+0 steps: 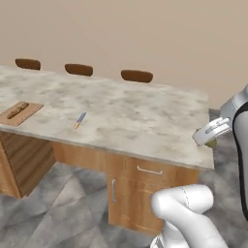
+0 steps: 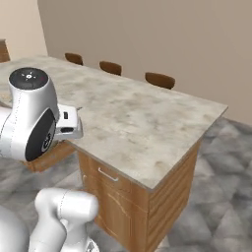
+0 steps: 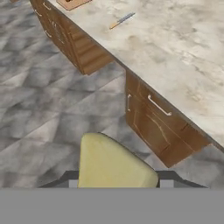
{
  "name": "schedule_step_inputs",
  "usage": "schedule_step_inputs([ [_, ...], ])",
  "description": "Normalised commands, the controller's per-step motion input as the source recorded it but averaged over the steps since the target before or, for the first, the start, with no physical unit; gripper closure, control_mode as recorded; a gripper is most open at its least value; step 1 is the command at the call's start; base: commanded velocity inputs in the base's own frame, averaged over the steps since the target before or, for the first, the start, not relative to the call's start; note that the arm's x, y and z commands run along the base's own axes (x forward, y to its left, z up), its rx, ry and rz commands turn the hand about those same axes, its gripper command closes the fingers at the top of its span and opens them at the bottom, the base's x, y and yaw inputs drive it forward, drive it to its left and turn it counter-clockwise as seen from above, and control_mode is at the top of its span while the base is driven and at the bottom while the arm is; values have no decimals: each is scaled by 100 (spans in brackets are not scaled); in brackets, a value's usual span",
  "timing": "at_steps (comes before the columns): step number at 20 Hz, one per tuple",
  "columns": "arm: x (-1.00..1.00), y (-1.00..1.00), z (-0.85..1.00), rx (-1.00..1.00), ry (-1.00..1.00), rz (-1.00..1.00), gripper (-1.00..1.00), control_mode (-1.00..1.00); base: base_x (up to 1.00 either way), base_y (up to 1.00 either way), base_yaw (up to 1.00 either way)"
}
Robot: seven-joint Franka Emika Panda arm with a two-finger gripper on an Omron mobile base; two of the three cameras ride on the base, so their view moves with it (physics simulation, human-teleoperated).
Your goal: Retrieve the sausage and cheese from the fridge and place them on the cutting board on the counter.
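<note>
Hand: the hand point(image 1: 209, 137) hangs past the near right corner of the tabletop point(image 1: 126, 111), its jaws partly closed on the cheese point(image 3: 111, 164), a pale yellow wedge that fills the low middle of the hand view
Cheese position: carried in the air beside the tabletop edge, over the grey floor, not yet above the marble
Below the hand: wooden drawers and a cabinet door with silver handles under the slab
Cutting board: the cutting board point(image 1: 19, 113) lies at the far left end of the tabletop, well apart from the hand; a brown rod-shaped food point(image 1: 15, 111), likely the sausage, already lies on it
Knife: a small knife point(image 1: 80, 119) with an orange handle lies on the marble between the board and the hand, nearer the board
Step in hand: by my judgement, carrying the cheese to the board, with the second half of the task under way
Doing it well: keep the grip steady, lift clear of the slab edge, travel left across the tabletop, pass above the knife without brushing it, and lower the wedge onto bare wood beside the rod, not on top of it
Risk: the board is narrow, so a wedge set near its edge may slide off
Count: one cheese wedge, one board, one rod-shaped food, one knife, three brown stools point(image 1: 137, 75) behind the tabletop
</note>
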Motion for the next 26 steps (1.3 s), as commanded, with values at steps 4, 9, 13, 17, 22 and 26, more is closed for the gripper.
schedule_step_inputs([
  [4, 0, 0, 0, 0, 0, 0, 100, 100, 47, 100, -19],
  [9, 0, 0, 0, 0, 0, 0, 100, 100, 62, 100, -25],
  [13, 0, 0, 0, 0, 0, 0, 100, 100, 52, 100, -31],
  [17, 0, 0, 0, 0, 0, 0, 100, 100, 34, 100, -36],
  [22, 0, 0, 0, 0, 0, 0, 100, 100, 33, 100, -42],
  [26, 0, 0, 0, 0, 0, 0, 100, 100, 7, 100, -33],
])
